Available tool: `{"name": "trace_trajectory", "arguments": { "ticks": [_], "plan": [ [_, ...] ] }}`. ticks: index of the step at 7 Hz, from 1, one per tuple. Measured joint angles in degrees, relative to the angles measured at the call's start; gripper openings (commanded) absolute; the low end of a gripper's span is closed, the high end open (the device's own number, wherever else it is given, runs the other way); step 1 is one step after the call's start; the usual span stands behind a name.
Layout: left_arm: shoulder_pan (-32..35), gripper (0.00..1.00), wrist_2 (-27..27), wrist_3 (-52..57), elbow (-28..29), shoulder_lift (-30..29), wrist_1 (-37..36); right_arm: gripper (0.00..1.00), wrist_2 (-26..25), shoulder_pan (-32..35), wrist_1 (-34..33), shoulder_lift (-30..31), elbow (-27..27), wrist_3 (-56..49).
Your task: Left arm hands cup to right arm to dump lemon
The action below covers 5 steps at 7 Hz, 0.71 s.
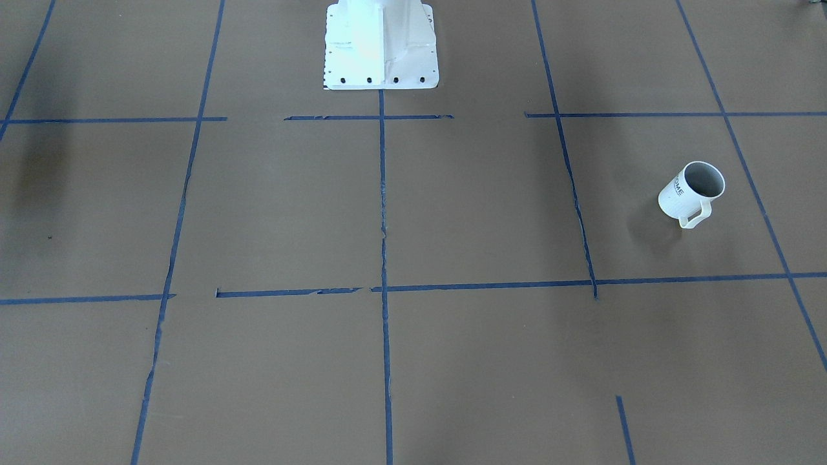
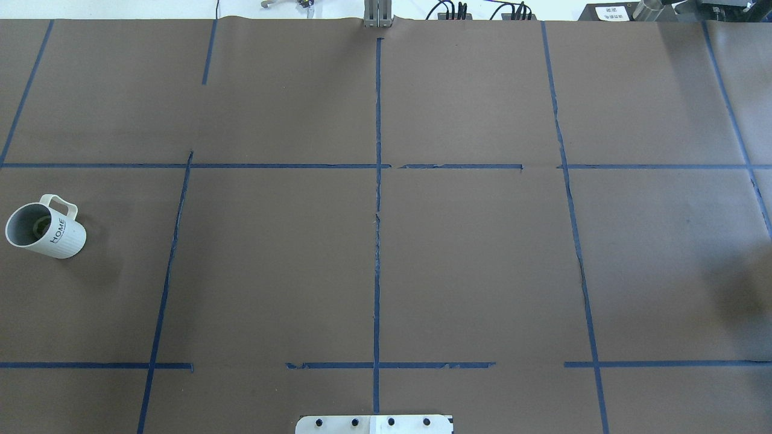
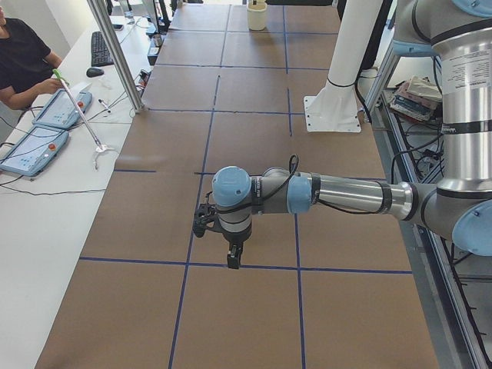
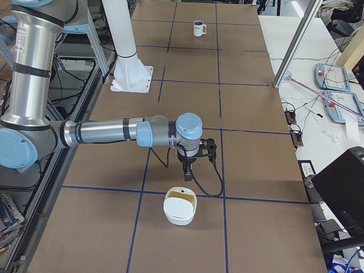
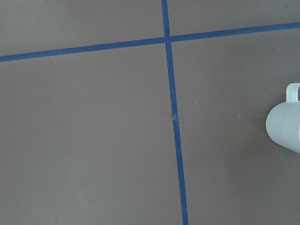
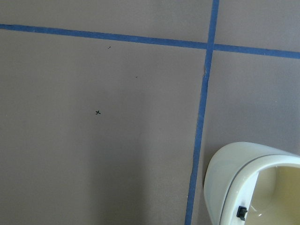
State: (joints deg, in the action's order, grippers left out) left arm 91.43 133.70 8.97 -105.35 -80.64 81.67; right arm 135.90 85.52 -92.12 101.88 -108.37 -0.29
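The off-white cup (image 2: pixel 54 232) with "HOME" lettering stands upright at the table's left end, handle toward the far side. It also shows in the front view (image 1: pixel 686 194), the right-side view (image 4: pixel 198 28) and at the right edge of the left wrist view (image 5: pixel 287 127). A faint yellow-green lemon (image 2: pixel 40 225) lies inside it. The left gripper (image 3: pixel 233 257) points down over the table, apart from the cup. The right gripper (image 4: pixel 186 176) points down beside a white bowl. I cannot tell whether either gripper is open or shut.
A white bowl (image 4: pixel 180 207) with a yellowish inside stands at the table's right end, close to the right gripper; it also shows in the right wrist view (image 6: pixel 234 173). The robot's white pedestal (image 1: pixel 381 51) stands at the table's near middle. An operator sits beside the table (image 3: pixel 23 61).
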Motion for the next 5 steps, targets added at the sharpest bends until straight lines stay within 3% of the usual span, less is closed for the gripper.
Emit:
{"name": "trace_trajectory", "arguments": {
  "ticks": [4, 5],
  "plan": [
    [-0.25, 1.0, 0.53, 0.24, 0.29, 0.36, 1.15, 1.0, 0.23, -0.01, 0.01, 0.27, 0.03, 0.4],
    [-0.85, 1.0, 2.94, 0.09, 0.42, 0.38, 1.22, 1.0, 0.29, -0.05, -0.01, 0.28, 0.11, 0.55]
  ]
}}
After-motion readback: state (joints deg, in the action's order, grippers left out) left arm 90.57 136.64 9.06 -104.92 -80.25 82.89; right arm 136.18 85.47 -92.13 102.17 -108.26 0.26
